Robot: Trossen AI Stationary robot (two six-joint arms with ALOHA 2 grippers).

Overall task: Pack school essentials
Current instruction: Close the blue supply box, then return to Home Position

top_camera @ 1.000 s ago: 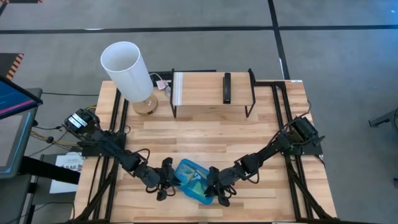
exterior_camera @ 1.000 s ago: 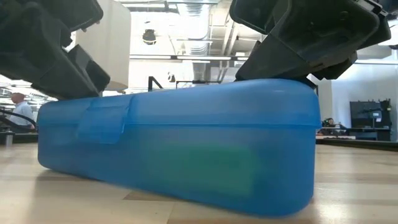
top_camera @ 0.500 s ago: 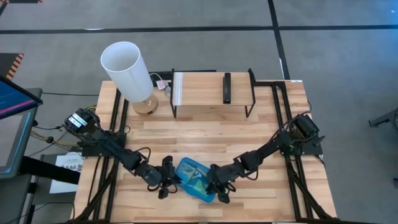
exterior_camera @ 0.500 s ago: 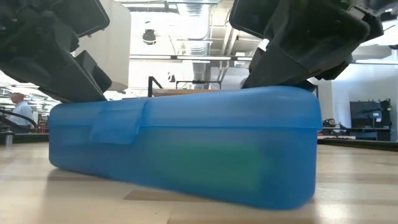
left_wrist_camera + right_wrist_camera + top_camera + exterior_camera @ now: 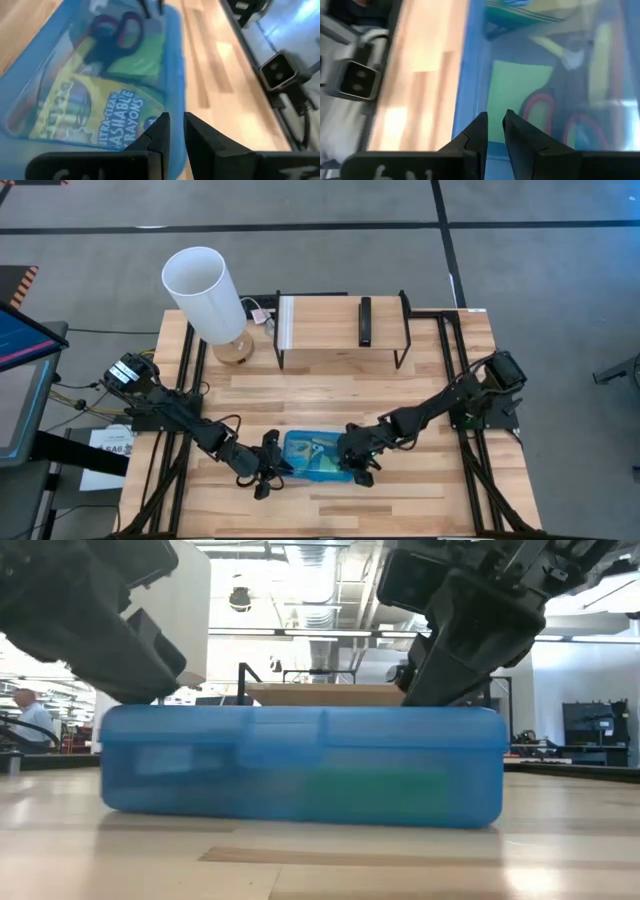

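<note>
Since the case [image 5: 316,458] was a thin, translucent blue plastic shell, I judged it light, smooth and fairly slippery, stiff along its rims but likely to flex across the broad lid; the short end walls looked the safest places to take hold, or to push. It lay flat and closed on the table [image 5: 330,390], near the front edge, well apart from the lamp [image 5: 205,295] and the rack [image 5: 340,330] at the back.

At the case's left end was the left gripper [image 5: 270,465], its fingers [image 5: 159,131] drawn nearly together with only a slit between them and nothing held; the tips bore on the lid just inside that end wall. Seen through the lid under them were the crayon box [image 5: 82,117], with the scissors [image 5: 112,35] and the green pad [image 5: 145,57] farther along the case.

At the case's right end was the right gripper [image 5: 358,464], likewise nearly closed on nothing, its fingers [image 5: 476,134] resting on the lid near that edge. Beneath them showed the pad [image 5: 517,97], the scissor handles [image 5: 540,107] and the pencils [image 5: 555,35]. From table height both grippers met the case's top corners, so it sat pinned between them rather than gripped.
</note>
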